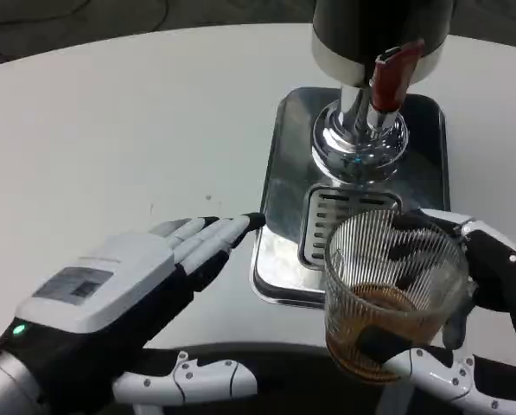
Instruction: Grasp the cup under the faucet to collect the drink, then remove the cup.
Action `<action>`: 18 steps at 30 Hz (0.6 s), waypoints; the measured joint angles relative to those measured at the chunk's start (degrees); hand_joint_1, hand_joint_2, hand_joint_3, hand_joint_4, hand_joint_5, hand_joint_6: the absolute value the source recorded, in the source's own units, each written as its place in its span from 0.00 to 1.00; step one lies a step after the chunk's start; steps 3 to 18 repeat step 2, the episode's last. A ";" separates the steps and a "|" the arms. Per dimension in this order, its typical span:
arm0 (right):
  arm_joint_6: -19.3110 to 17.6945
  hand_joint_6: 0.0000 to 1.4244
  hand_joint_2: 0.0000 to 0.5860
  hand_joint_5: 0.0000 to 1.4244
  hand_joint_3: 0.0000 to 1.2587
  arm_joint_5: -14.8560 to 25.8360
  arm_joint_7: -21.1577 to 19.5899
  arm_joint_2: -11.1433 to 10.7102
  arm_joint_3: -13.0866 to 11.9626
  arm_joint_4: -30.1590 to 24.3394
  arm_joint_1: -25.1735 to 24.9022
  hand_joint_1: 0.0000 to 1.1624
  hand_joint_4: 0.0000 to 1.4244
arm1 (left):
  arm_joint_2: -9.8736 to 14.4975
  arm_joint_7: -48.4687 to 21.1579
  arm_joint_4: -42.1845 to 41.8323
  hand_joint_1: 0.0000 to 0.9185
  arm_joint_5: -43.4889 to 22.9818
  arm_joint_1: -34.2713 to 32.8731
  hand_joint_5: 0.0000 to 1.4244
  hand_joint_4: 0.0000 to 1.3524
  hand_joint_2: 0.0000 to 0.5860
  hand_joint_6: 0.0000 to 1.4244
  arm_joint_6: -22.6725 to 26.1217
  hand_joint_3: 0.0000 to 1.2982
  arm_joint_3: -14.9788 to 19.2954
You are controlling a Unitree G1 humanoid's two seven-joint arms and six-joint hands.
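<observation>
Right hand (465, 303) grips a ribbed clear glass cup (394, 290), fingers wrapped round its far side, thumb across the base. Brown drink sits in the bottom of the cup. Cup is at the near edge of the steel drip tray (279, 173), partly over the slotted grate (327, 212), nearer the camera than the faucet. Dispenser's chrome faucet base (359, 143) with red tap lever (394, 73) stands on the tray. Left hand (145, 281) is held flat above the white worktop (111, 121), fingers straight, tips at the tray's left edge, holding nothing.
</observation>
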 measured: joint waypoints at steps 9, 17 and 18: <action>-0.10 0.82 0.41 0.84 0.67 0.00 0.00 0.06 0.03 -0.59 0.18 0.64 0.69 | -0.04 0.00 -0.48 0.00 -0.08 0.50 0.00 0.00 0.17 0.00 0.00 0.00 0.57; -0.10 0.82 0.41 0.84 0.67 0.00 0.00 0.06 0.03 -0.59 0.18 0.64 0.69 | -0.04 0.00 -0.48 0.00 -0.08 0.50 0.00 0.00 0.17 0.00 0.00 0.00 0.57; -0.10 0.82 0.41 0.84 0.67 0.00 0.00 0.06 0.03 -0.59 0.18 0.64 0.69 | -0.04 0.00 -0.48 0.00 -0.08 0.50 0.00 0.00 0.17 0.00 0.00 0.00 0.57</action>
